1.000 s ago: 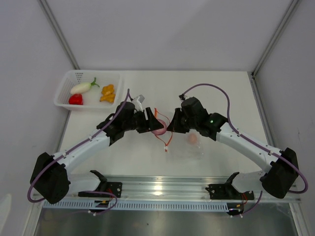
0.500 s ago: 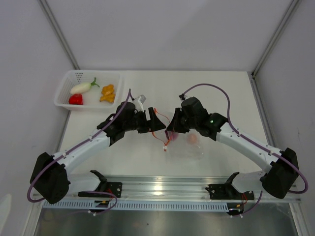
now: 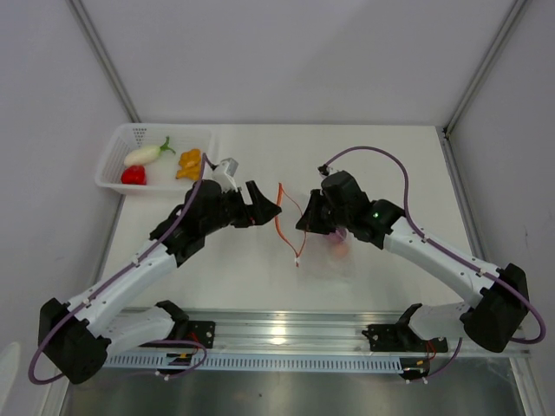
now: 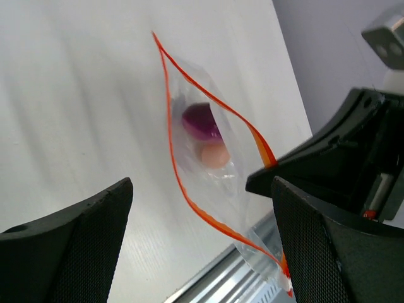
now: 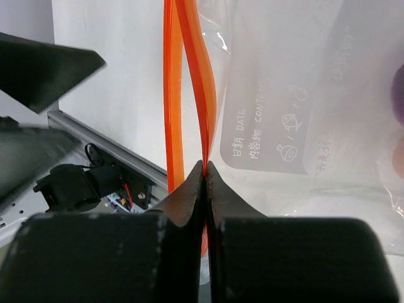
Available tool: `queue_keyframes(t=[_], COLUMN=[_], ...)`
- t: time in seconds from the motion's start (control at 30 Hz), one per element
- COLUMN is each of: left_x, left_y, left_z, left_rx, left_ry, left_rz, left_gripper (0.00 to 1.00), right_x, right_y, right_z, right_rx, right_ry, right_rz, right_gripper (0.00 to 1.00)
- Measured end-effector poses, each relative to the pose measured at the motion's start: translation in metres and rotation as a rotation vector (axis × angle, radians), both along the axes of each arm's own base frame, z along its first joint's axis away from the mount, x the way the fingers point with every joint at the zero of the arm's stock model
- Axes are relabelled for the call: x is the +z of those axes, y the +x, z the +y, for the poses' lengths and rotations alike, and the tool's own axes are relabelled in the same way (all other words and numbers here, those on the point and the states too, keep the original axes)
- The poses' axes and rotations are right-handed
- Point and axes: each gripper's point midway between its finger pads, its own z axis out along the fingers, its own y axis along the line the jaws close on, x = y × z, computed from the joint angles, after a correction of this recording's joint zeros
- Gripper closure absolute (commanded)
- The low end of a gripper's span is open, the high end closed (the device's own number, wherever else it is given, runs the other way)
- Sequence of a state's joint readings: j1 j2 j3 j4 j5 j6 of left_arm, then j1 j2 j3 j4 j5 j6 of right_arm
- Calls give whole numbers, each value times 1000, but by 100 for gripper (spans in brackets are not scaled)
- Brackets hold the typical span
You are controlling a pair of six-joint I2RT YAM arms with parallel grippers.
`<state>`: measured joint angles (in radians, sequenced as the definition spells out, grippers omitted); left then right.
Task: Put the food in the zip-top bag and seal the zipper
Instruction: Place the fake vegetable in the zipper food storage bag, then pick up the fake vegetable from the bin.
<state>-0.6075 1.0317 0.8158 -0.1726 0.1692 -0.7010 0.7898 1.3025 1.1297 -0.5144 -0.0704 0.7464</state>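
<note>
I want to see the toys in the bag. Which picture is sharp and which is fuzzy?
Left wrist view: the round purple toy food and the pale orange one look blurry inside the clear crinkly zip-top bag, though the black fingers up close are sharp. Right wrist view: both toys are blurry smudges at the right edge, while the bag's printed label is sharp.

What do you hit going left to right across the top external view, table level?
White basket holding three toy foods → left claw, open → zipper of the gaping zip-top bag → right claw, shut on the zipper → purple and orange food inside the bag.
</note>
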Motion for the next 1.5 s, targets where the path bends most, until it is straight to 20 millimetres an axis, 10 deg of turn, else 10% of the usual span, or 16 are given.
queue_keyframes(t=[0.27, 0.7, 1.0, 1.33, 1.5], left_x=[22, -50, -51, -88, -116], left_y=[69, 169, 250, 306, 310], left_z=[51, 177, 227, 306, 312], left_rx=[291, 777, 992, 1119, 1147], left_ry=[117, 267, 212, 196, 180], left_rz=[-36, 159, 198, 303, 427], left_gripper=[10, 15, 16, 14, 14], right_x=[-3, -19, -37, -55, -67], right_y=[7, 23, 25, 30, 33], right_z=[-7, -15, -11, -16, -19], right_rx=[-13, -6, 32, 50, 55], right_ry=[-20, -53, -46, -39, -40], right_rz=[-16, -20, 5, 29, 49], right_gripper=[100, 100, 100, 100, 100])
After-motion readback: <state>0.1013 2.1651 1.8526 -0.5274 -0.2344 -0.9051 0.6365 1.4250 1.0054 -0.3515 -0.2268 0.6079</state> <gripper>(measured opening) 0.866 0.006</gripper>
